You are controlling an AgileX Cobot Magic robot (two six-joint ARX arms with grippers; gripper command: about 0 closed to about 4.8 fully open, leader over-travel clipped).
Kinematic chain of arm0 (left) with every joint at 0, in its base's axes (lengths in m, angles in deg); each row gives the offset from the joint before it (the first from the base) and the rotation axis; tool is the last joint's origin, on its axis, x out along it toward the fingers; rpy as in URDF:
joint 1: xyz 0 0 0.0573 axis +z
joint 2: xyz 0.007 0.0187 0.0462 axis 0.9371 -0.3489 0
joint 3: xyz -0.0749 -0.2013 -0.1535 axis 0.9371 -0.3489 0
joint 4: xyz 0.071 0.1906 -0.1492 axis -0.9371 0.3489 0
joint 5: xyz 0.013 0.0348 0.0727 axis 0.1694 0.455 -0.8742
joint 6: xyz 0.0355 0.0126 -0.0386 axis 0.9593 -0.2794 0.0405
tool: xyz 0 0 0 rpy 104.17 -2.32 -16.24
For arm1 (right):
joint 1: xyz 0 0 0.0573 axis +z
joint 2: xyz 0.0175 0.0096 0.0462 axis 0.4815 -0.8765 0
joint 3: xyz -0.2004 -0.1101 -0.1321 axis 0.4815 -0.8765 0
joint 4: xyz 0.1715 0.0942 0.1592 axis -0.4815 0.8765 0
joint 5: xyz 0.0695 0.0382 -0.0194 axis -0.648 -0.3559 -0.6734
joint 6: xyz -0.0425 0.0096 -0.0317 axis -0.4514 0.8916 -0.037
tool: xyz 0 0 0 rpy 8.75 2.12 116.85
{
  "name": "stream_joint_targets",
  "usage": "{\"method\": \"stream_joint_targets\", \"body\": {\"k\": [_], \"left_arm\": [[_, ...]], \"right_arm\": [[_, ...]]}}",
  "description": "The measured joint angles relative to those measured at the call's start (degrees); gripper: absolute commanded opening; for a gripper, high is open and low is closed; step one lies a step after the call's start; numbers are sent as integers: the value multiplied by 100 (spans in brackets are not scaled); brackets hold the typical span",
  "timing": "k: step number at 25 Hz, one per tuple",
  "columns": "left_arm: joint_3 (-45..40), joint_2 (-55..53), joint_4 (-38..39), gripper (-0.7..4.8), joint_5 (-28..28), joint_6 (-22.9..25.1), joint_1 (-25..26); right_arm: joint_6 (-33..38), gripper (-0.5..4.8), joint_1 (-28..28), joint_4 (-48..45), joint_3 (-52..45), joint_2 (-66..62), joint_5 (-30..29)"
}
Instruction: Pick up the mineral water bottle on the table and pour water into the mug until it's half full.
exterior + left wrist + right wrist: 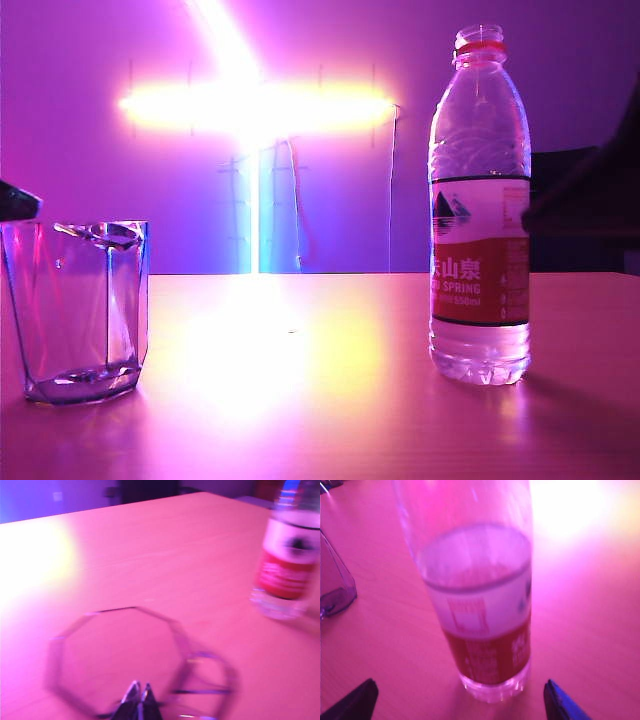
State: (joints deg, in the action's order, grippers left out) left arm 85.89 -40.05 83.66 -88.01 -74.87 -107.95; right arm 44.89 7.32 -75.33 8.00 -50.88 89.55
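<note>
Right gripper [460, 700] wide before bottle [475, 605]; left gripper [139, 695] seemingly closed, blurred

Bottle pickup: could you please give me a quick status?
Right gripper open, just short of bottle, no grip. Left gripper shut above mug. Bottle upright on table. Nothing in the way.

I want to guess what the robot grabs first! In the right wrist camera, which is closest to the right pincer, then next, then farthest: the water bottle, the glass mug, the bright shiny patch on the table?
1. The mineral water bottle, standing just ahead of the open tips of the right pincer.
2. The mug, off to one side.
3. The glare patch on the table, far beyond the bottle.
</note>
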Motion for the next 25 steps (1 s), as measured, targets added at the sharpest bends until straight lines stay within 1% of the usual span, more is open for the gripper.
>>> {"method": "stream_joint_targets", "body": {"k": [1, 3, 7, 12, 14, 19, 23, 25], "left_arm": [[0, 0, 0, -2, -20, -2, 146], [0, 0, -2, -2, -22, 0, 264], [0, 0, -2, -2, -22, 0, 267], [0, 0, -2, -2, -22, 0, 267], [0, 0, -2, -2, -24, 0, 267], [0, 2, -2, -2, -22, 0, 267], [0, 4, -2, -2, -24, 0, 267], [0, 4, -2, -2, -22, 0, 267]], "right_arm": [[-105, 479, -2, -157, 72, -236, -22], [-164, 479, -17, -498, 94, -763, -94], [-262, 479, -17, -1497, 105, -1790, -116], [-304, 479, -17, -2033, 417, -2743, -125], [-306, 479, -166, -2535, 634, -3432, -188], [-306, 479, -358, -3187, 828, -4081, -367], [-306, 479, -378, -3694, 844, -4483, -389], [-306, 479, -378, -3788, 848, -4732, -393]]}}
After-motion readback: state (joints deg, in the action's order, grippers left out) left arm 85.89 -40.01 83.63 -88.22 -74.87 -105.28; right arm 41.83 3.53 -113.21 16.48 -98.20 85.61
